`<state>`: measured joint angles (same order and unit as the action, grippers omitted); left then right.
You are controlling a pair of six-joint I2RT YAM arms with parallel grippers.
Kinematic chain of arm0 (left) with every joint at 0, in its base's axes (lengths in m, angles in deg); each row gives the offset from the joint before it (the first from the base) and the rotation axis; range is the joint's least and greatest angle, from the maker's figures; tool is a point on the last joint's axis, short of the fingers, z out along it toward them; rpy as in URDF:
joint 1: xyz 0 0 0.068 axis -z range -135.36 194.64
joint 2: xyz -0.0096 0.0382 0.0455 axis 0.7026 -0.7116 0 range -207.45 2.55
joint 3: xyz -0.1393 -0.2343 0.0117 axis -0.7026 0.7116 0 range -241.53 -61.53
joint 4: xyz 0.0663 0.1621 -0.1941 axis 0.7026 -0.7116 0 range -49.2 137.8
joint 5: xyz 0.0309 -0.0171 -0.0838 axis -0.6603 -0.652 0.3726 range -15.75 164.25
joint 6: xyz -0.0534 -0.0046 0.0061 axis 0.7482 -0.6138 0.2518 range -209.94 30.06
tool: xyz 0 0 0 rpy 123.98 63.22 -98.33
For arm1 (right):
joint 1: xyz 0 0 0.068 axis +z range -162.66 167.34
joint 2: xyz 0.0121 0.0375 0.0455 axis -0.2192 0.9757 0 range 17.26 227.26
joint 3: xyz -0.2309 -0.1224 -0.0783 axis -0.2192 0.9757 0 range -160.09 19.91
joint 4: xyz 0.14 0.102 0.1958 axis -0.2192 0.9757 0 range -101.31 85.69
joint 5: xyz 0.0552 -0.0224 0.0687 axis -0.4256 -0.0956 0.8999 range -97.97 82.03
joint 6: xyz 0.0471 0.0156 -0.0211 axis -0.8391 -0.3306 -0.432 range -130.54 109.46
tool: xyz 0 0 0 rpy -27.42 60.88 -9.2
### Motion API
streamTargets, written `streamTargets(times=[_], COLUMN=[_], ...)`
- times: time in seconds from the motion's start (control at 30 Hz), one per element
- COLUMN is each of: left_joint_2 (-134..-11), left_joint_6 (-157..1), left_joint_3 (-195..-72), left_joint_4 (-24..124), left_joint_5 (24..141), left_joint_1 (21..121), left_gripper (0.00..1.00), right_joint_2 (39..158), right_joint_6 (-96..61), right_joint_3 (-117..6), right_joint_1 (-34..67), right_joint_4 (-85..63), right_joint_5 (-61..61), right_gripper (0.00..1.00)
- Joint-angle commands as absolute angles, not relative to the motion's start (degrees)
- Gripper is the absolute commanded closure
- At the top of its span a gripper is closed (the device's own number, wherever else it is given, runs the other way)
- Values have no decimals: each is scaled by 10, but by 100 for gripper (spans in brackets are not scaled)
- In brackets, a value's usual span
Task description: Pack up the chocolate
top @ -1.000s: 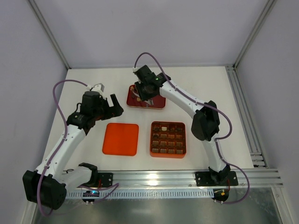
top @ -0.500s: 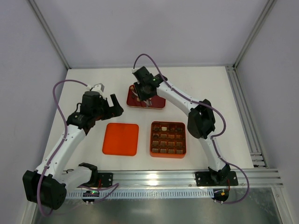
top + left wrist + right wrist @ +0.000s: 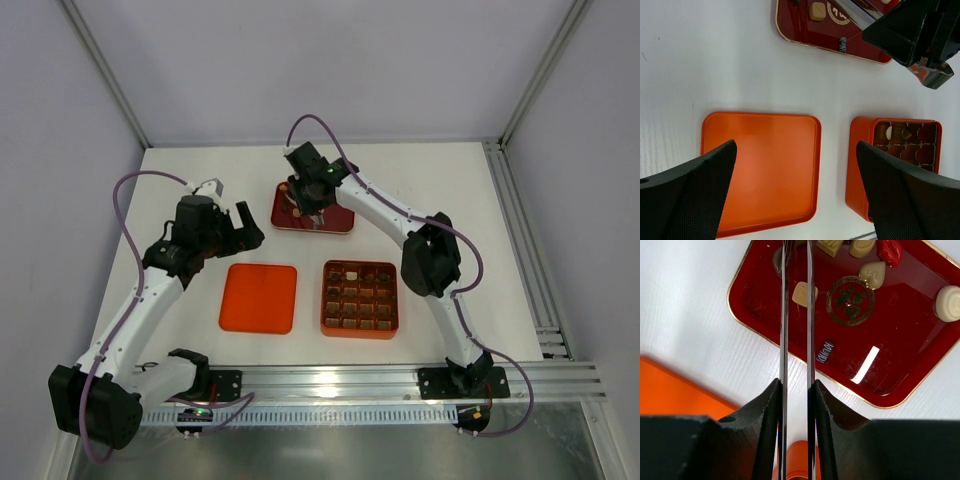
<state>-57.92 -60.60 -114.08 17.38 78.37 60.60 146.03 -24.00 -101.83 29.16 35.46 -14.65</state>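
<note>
Right gripper (image 3: 795,385), clamped on the tweezers (image 3: 784,315) with their blades narrowly apart, is pointed lengthwise over the far red tray (image 3: 900,357), where a dark chocolate (image 3: 776,261) is seen beside the tips.

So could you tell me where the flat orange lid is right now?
In the top view the lid lies left of the gridded box, on the near side of the red tray.

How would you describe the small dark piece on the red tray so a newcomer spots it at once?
Find the red tray, gold-rimmed, just beyond the orange box. On it, look between the round gold emblem and the rim facing the box. The dark piece lies there alone, black with white lettering, while the other chocolates are mostly cream, tan or red.
</note>
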Motion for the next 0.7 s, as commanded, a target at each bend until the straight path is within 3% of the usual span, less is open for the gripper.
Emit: streamTargets(times=[0.0, 0.67], left_joint_2=[-573, -570], left_joint_6=[-613, -612], left_joint_3=[-1138, -1139], left_joint_4=[187, 187], left_joint_5=[783, 785], left_joint_1=[605, 605], left_gripper=[0, 0], right_joint_2=[1446, 1340], right_joint_6=[-242, -253], right_joint_3=[-1042, -966], right_joint_1=[291, 289], right_joint_4=[333, 319], right_joint_5=[-147, -154], right_gripper=[72, 73])
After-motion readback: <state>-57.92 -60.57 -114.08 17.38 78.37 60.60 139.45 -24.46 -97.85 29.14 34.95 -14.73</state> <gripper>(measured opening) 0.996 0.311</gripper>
